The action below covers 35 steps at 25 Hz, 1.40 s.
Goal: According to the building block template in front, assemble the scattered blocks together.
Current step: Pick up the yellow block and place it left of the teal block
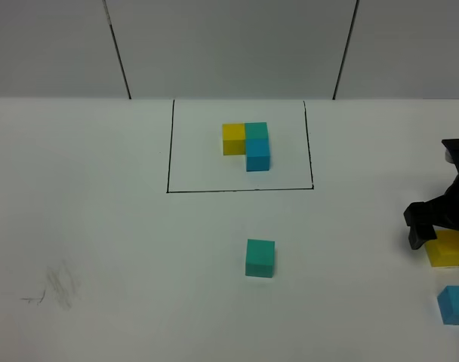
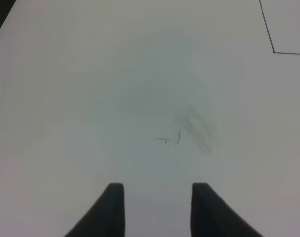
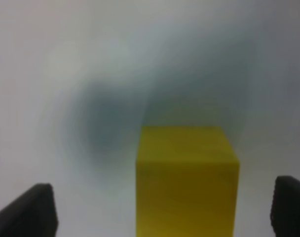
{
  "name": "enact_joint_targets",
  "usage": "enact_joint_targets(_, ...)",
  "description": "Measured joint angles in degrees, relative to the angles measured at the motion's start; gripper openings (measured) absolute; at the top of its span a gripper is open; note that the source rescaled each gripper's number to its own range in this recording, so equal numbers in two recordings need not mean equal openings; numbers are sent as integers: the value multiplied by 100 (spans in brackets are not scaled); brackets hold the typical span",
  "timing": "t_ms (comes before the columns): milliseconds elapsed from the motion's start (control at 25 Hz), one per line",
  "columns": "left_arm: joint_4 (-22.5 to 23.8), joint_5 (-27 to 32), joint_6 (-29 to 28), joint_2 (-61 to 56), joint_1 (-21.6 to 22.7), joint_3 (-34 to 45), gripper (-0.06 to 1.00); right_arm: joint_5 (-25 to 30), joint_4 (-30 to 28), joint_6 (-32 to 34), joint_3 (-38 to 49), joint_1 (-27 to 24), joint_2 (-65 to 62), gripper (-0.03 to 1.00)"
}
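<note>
Right claw (image 3: 162,210) spread wide, straddling the yellow block (image 3: 187,177) near the right edge of the table (image 1: 101,249), fingers clear of its sides. Blue block (image 1: 456,305) lies nearby; green block (image 1: 260,258) sits mid-table, apart from the framed template (image 1: 247,145). Left claw (image 2: 157,210) open, empty.

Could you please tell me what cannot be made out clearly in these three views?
- Sky-blue cube: exterior high view, cut off by the right edge.
- Right end effector: same view, partly beyond that edge.
- Yellow cube: right wrist view, blurred, partly out of frame.
- Left end effector: left wrist view, only fingertips show.
</note>
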Motion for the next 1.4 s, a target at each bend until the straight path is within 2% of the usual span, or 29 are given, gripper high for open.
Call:
enact_joint_targets(400, 0, 0, 0, 0, 0, 0, 0, -200, -5, -25, 56, -113, 370, 75)
enact_joint_targets(440, 0, 0, 0, 0, 0, 0, 0, -220, -5, -70, 56, -113, 379, 70)
enact_joint_targets(520, 0, 0, 0, 0, 0, 0, 0, -273, -5, -163, 56, -113, 391, 53)
enact_joint_targets(600, 0, 0, 0, 0, 0, 0, 0, -307, -11, -222, 56, -113, 391, 19)
enact_joint_targets(800, 0, 0, 0, 0, 0, 0, 0, -285, -158, -698, 60, 19, -78, 20)
enact_joint_targets(880, 0, 0, 0, 0, 0, 0, 0, -331, -199, -1074, 60, 307, -481, 20)
enact_joint_targets(1000, 0, 0, 0, 0, 0, 0, 0, -357, -58, -2084, -89, 1110, -910, 20)
enact_joint_targets(1120, 0, 0, 0, 0, 0, 0, 0, 124, 383, -3770, -654, 1991, -832, 20)
enact_joint_targets(1200, 0, 0, 0, 0, 0, 0, 0, 637, 630, -4551, -1181, 2521, -567, 20)
enact_joint_targets(1280, 0, 0, 0, 0, 0, 0, 0, 1015, 657, -4851, -1729, 3036, -232, 20)
enact_joint_targets(1400, 0, 0, 0, 0, 0, 0, 0, 1610, 506, -4890, -2682, 3598, 378, 20)
